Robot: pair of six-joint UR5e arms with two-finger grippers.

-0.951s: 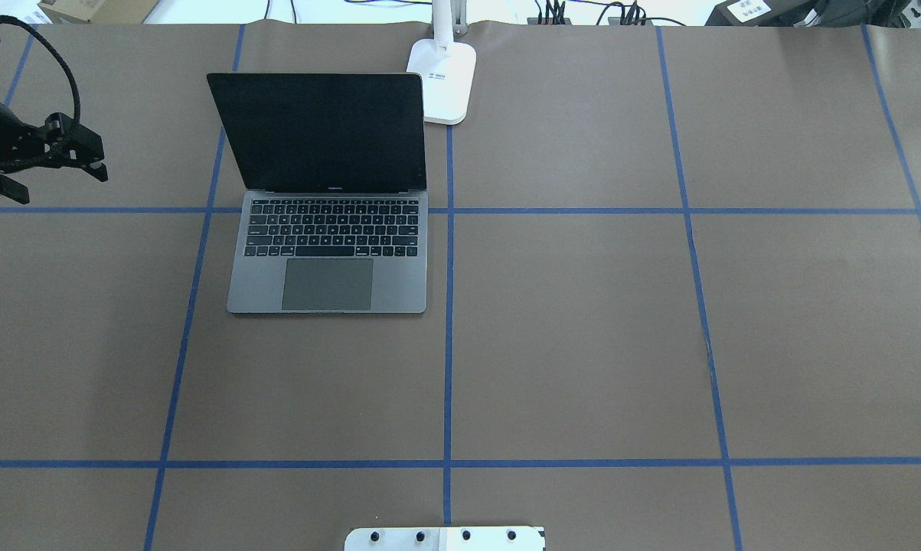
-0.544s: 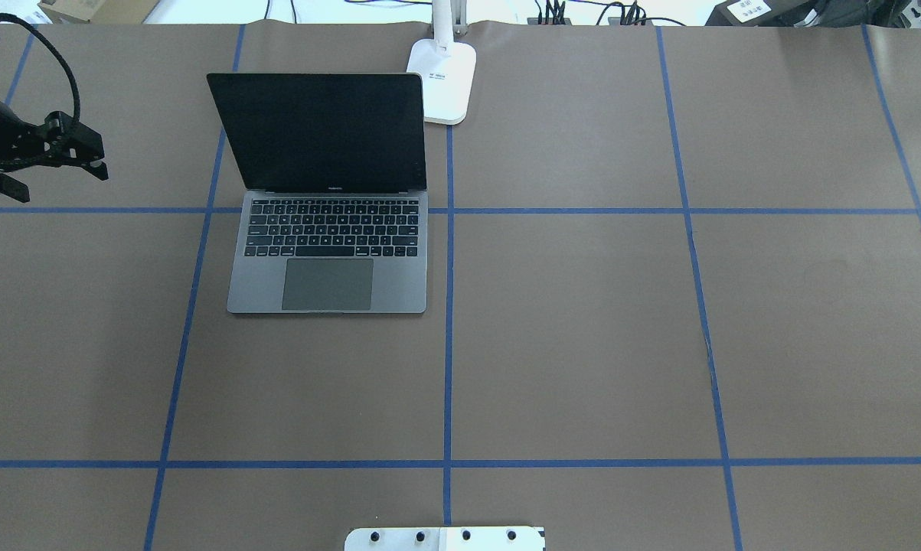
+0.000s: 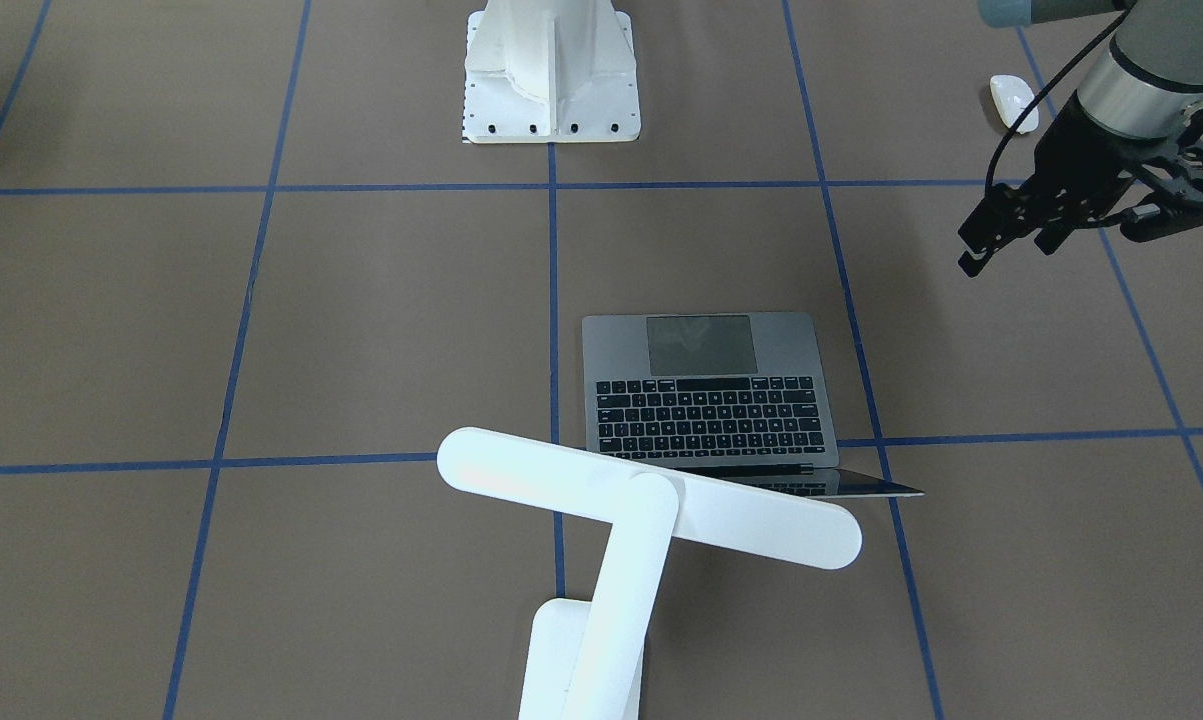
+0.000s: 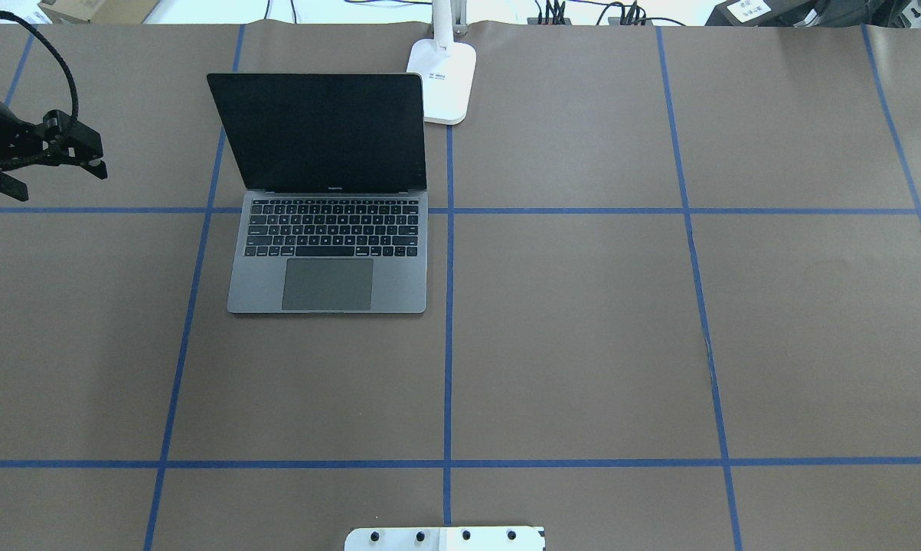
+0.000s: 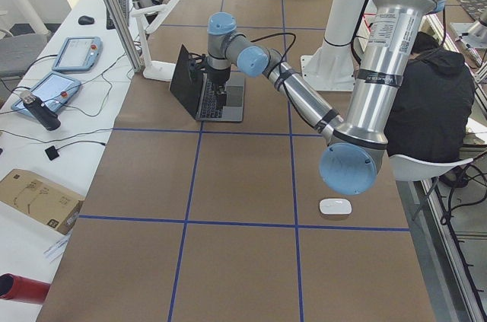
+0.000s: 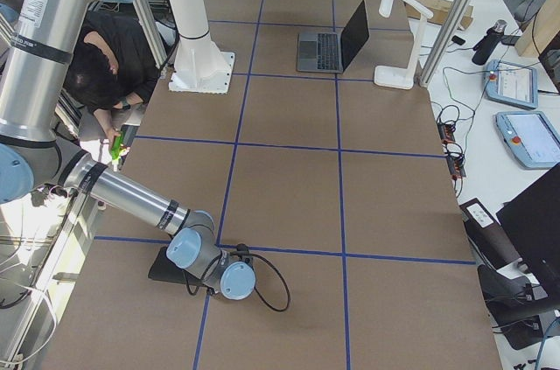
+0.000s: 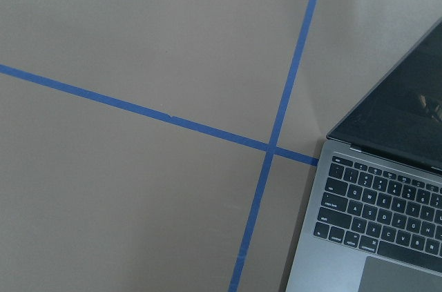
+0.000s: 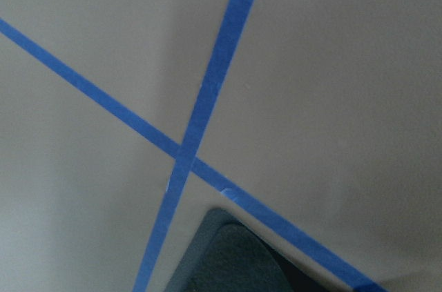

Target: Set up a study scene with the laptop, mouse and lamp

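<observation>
The grey laptop [image 4: 327,252] stands open on the brown table, its dark screen facing me; it also shows in the front view [image 3: 711,390] and at the lower right of the left wrist view [image 7: 387,230]. The white lamp stands behind the laptop's right corner on its base [image 4: 446,80], and its bar head [image 3: 651,495] is raised above the table. The white mouse [image 3: 1014,102] lies near the table's left near side, also in the left side view [image 5: 335,206]. My left gripper [image 4: 60,184] hovers open and empty, left of the laptop. My right gripper shows in no close view.
The white bolted pedestal [image 3: 551,90] stands at the near middle edge. A black mat [image 6: 162,269] lies under my right arm's wrist [image 6: 219,278], and its corner shows in the right wrist view [image 8: 235,257]. Blue tape lines grid the table. Cables and boxes lie beyond the far edge.
My left gripper has hardly moved, still open. The laptop and lamp have not moved.
</observation>
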